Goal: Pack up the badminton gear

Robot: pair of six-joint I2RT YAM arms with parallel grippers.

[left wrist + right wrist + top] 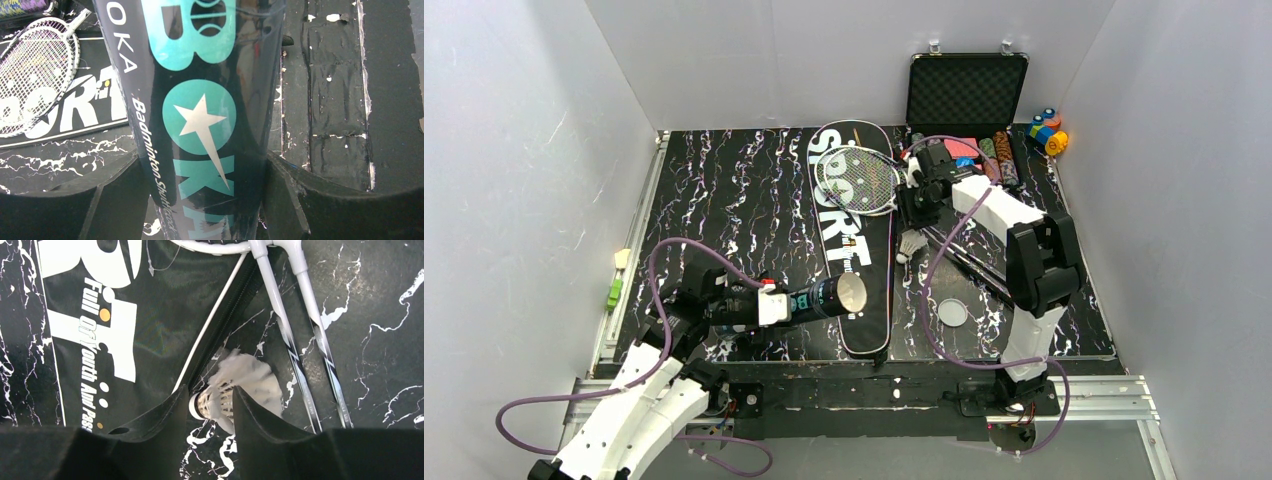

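Straddling the shuttlecock, your right gripper has a finger on either side of the feather base, right by the cork. Whether it's actually pinching, I can't tell from the wrist view. The shuttlecock lies on the bench, tucked against the zip edge of the SPORT bag at its 9 o'clock, with two racket shafts close at 3 o'clock.

Squeeze hard there and you likely crush feathers. Catch only the rounded cork and it could squirt out toward the bag. A lift drifting to 9 o'clock may snag that zip.

Over on the other side, your left gripper is clamped on the glossy black tube, holding it tilted off the bench. Its round end, the open mouth I'd judge, faces 3 o'clock, and the shuttlecock sits at about 2 o'clock from it. That slick skin could let the tube twist or droop, and a tilted mouth would catch feather tips on the rim. The lid lies at 5 o'clock of the shuttlecock, so mind you don't sweep it off.
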